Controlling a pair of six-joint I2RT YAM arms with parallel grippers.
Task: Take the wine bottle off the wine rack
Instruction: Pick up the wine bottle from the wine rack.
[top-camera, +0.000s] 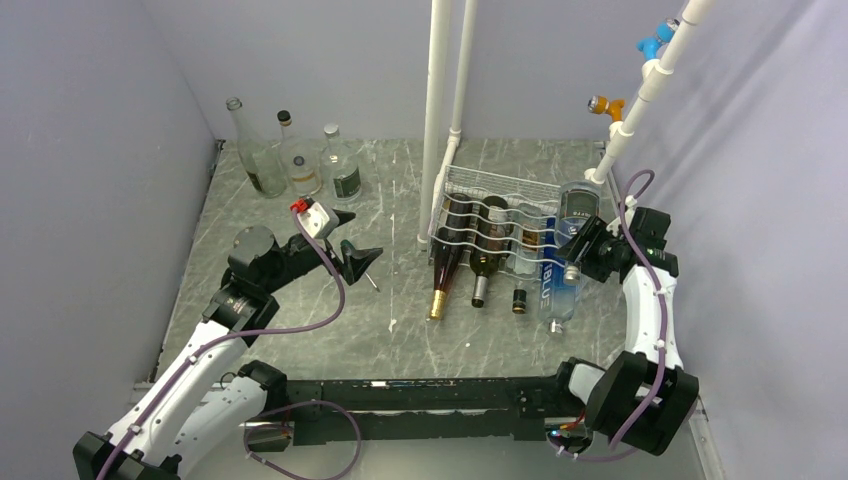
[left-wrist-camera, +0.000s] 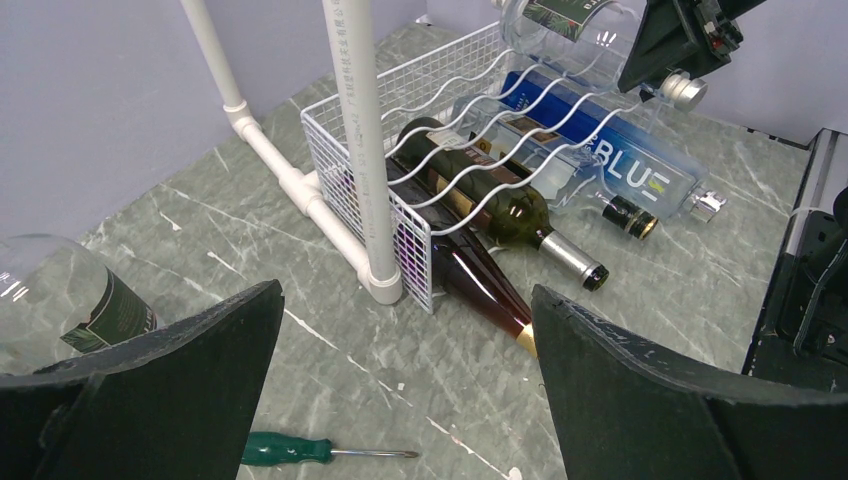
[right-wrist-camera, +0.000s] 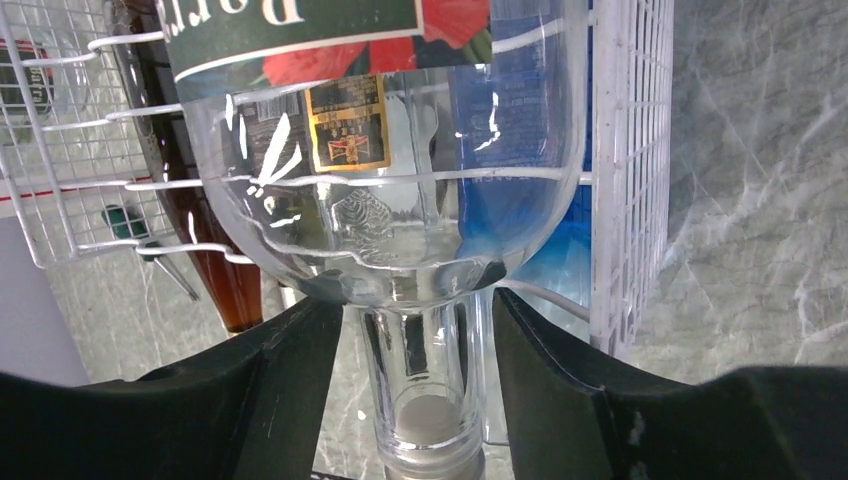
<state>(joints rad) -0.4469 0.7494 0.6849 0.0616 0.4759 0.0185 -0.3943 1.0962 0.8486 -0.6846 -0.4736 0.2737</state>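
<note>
The white wire wine rack (top-camera: 500, 188) stands right of centre on the table; it also shows in the left wrist view (left-wrist-camera: 340, 150) and in the right wrist view (right-wrist-camera: 632, 150). A clear bottle (top-camera: 580, 205) with a green and red label lies on its top tier at the right end, neck toward me. My right gripper (top-camera: 584, 250) is closing around its neck, fingertips against the shoulder (right-wrist-camera: 418, 300); the bottle (right-wrist-camera: 380, 200) fills that view. The left wrist view shows the bottle (left-wrist-camera: 560, 20) and that gripper (left-wrist-camera: 665, 60). My left gripper (top-camera: 362, 235) is open and empty over the table (left-wrist-camera: 405, 295).
Dark bottles (top-camera: 445, 265) (top-camera: 487, 255) and a blue bottle (top-camera: 558, 275) lie in the lower tier, necks sticking out. White pipes (top-camera: 437, 120) stand at the rack's left corner. Three glass bottles (top-camera: 300, 160) stand at the back left. A green screwdriver (left-wrist-camera: 285, 450) lies under my left gripper.
</note>
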